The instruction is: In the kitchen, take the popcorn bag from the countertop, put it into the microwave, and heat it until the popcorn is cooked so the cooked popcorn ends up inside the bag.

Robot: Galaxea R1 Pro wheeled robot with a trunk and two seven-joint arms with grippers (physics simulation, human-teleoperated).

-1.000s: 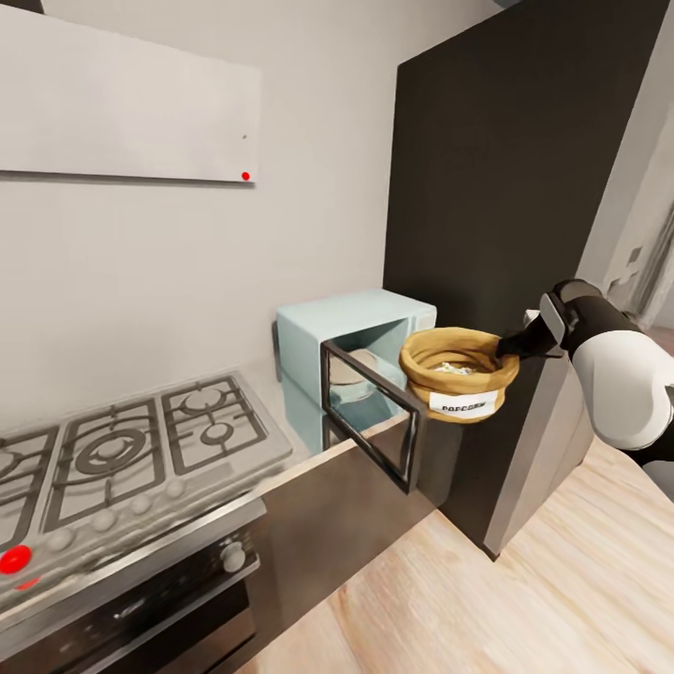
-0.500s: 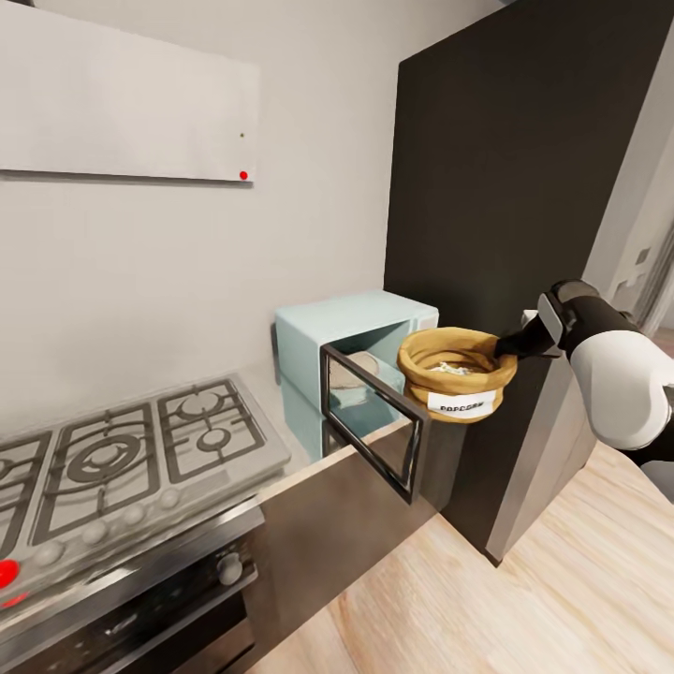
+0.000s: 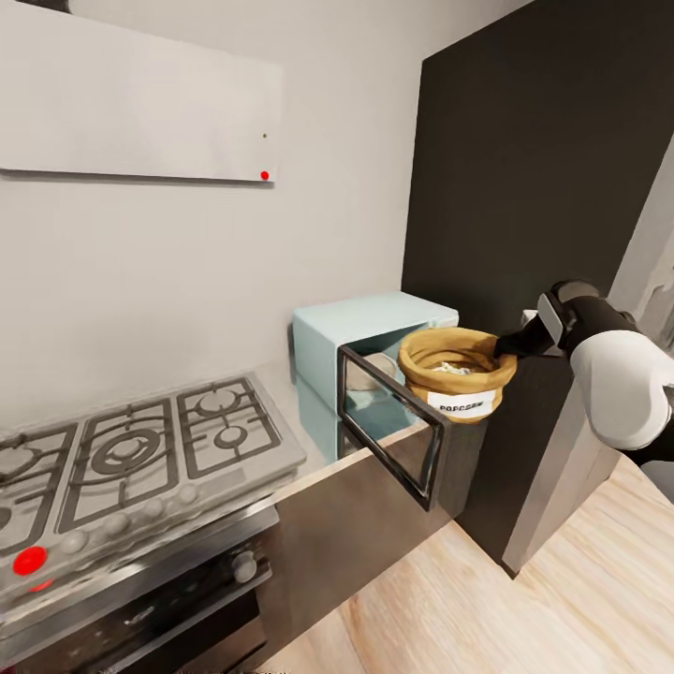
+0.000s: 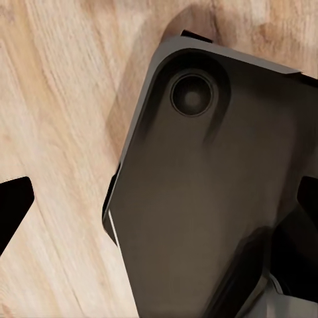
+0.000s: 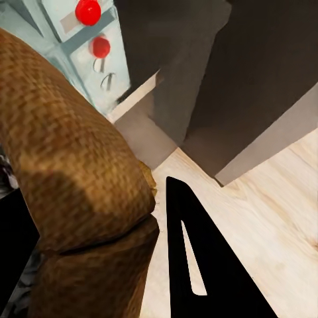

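Note:
My right gripper (image 3: 508,345) is shut on the rim of the brown popcorn bag (image 3: 457,379), holding it in the air at the front right corner of the pale blue microwave (image 3: 370,323). Whitish popcorn (image 3: 453,367) shows inside the bag. The microwave's black-framed door (image 3: 393,426) stands open, swung out over the edge of the grey countertop (image 3: 285,393). In the right wrist view the bag's rolled rim (image 5: 73,165) sits between the black fingers (image 5: 199,258), with the microwave's knob panel (image 5: 93,53) beyond. My left gripper (image 4: 159,205) is open above the floor.
A gas hob (image 3: 122,459) is set in the counter left of the microwave, with an oven (image 3: 140,608) under it. A tall dark cabinet (image 3: 543,168) rises right behind the bag. A white wall cabinet (image 3: 140,103) hangs above. The wood floor (image 3: 562,599) lies at the right.
The whole view has shifted, so the microwave and hob sit further right in the picture. The held bag now stands closer to the microwave's open front. The grip is unchanged.

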